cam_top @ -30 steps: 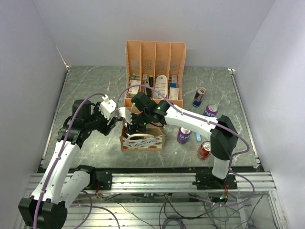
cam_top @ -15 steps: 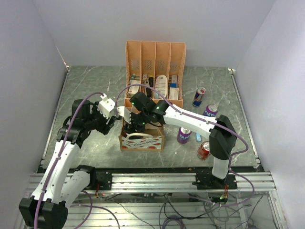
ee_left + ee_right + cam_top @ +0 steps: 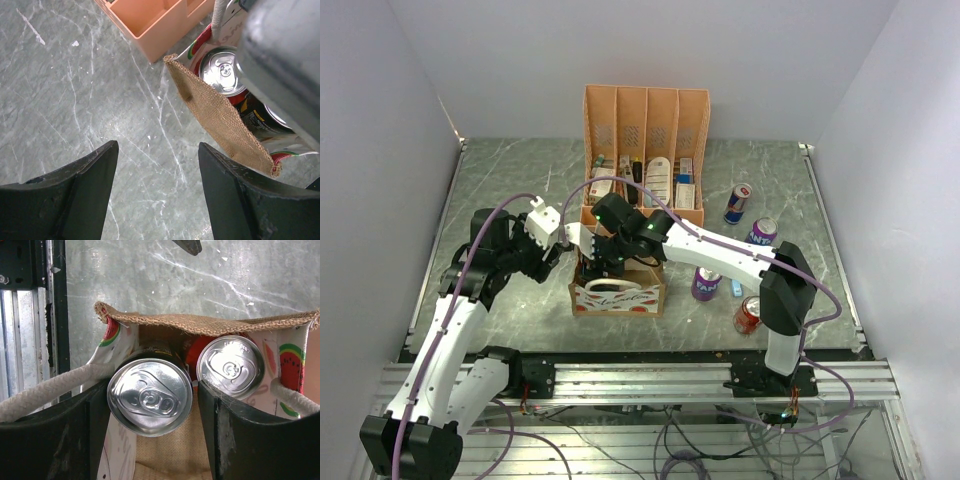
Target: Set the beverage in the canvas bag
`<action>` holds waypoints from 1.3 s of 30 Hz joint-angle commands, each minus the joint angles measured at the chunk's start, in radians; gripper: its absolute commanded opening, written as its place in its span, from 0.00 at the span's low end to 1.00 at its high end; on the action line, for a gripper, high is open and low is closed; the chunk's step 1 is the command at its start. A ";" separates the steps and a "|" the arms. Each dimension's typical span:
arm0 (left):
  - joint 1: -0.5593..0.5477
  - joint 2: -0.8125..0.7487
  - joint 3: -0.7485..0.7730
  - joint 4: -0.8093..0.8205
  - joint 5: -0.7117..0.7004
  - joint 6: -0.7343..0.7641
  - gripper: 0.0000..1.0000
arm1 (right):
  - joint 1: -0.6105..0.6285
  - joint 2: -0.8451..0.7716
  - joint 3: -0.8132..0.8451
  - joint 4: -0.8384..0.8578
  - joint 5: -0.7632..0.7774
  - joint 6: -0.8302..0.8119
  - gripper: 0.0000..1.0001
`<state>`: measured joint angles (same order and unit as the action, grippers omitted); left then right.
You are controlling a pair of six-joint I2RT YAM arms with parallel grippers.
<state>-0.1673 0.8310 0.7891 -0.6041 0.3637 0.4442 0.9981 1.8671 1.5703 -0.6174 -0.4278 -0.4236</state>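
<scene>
The canvas bag (image 3: 620,296) stands in the middle of the table, in front of the organiser. In the right wrist view its burlap rim (image 3: 200,325) and watermelon print frame two upright cans: a black beverage can (image 3: 150,412) and a red one (image 3: 231,366). My right gripper (image 3: 154,385) reaches into the bag, open. The black can stands between its fingers, against the left finger, with a gap to the right finger. My left gripper (image 3: 157,146) is open over bare table just left of the bag's corner (image 3: 215,117), holding nothing.
A peach file organiser (image 3: 645,150) with small packs stands right behind the bag. To the right are a blue-and-silver can (image 3: 737,203), two purple cans (image 3: 762,232) (image 3: 705,283) and a red can (image 3: 748,314) standing upright. The metal rail runs along the near edge.
My right gripper's jaws have parted from the black can, which now stands in the bag. The left arm has stayed almost still beside the bag.
</scene>
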 commanded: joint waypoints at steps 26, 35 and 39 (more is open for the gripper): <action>-0.001 0.001 0.029 0.070 0.000 0.000 0.75 | 0.042 -0.028 0.056 -0.006 -0.009 -0.056 0.71; -0.002 0.006 0.031 0.066 0.002 -0.001 0.75 | 0.041 -0.036 0.062 -0.007 -0.040 -0.042 0.73; -0.001 0.003 0.029 0.067 0.004 0.001 0.75 | 0.041 -0.036 0.056 -0.003 -0.040 -0.038 0.75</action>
<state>-0.1673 0.8310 0.7898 -0.5968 0.3641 0.4484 1.0008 1.8656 1.5951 -0.6518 -0.4095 -0.4286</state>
